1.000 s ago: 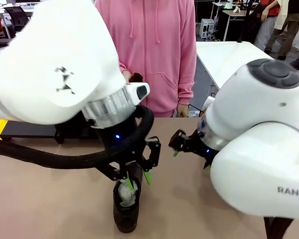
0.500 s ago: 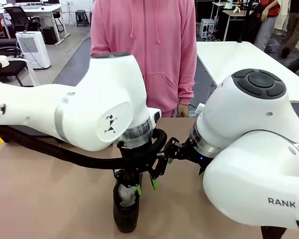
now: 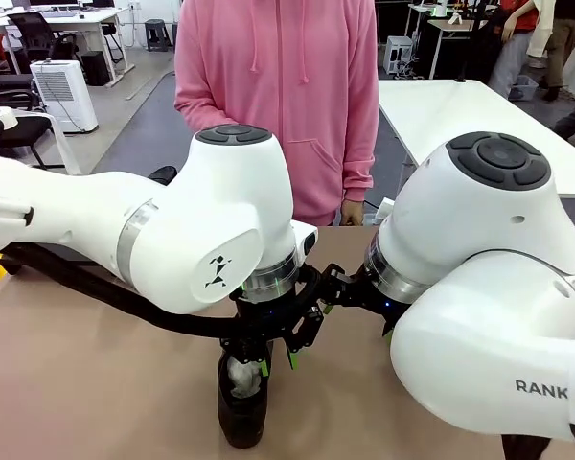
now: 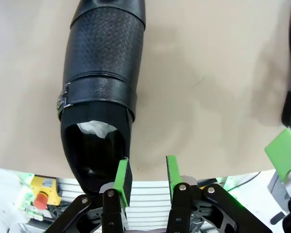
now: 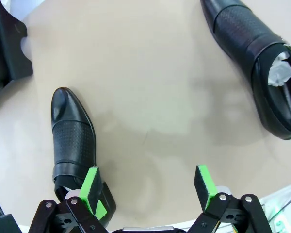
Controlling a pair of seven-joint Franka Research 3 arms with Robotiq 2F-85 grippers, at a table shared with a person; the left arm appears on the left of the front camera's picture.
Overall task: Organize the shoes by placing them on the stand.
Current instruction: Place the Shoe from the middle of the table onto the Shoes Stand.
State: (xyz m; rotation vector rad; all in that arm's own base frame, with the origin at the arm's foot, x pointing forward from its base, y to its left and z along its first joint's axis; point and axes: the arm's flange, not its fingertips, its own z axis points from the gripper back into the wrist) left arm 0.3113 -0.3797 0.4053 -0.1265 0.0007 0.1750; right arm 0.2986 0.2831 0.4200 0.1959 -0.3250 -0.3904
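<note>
One glossy black shoe [image 3: 241, 407] stuffed with white paper lies on the tan table near its front edge. My left gripper [image 3: 276, 362] hangs just over its heel. In the left wrist view the same shoe [image 4: 99, 92] points away, and my left gripper [image 4: 146, 175] stands partly open with one green pad against the heel rim and bare table between the pads. My right gripper [image 5: 146, 184] is wide open above the table. The same shoe [image 5: 72, 141] lies by its left finger and a second shoe [image 5: 254, 63] at the upper right. A matte black corner, likely the stand [image 5: 12, 48], shows at the upper left.
A person in a pink hoodie [image 3: 278, 105] stands at the far side of the table, one hand [image 3: 351, 211] by its edge. Both bulky white arms crowd the middle of the table [image 3: 67, 383], close to each other. The other arm's green pad [image 4: 283, 150] shows at the left wrist view's right edge.
My left arm has swung round and dropped lower, carrying its gripper a little right over the shoe's heel. The shoe has stayed put. The right arm edged left early on.
</note>
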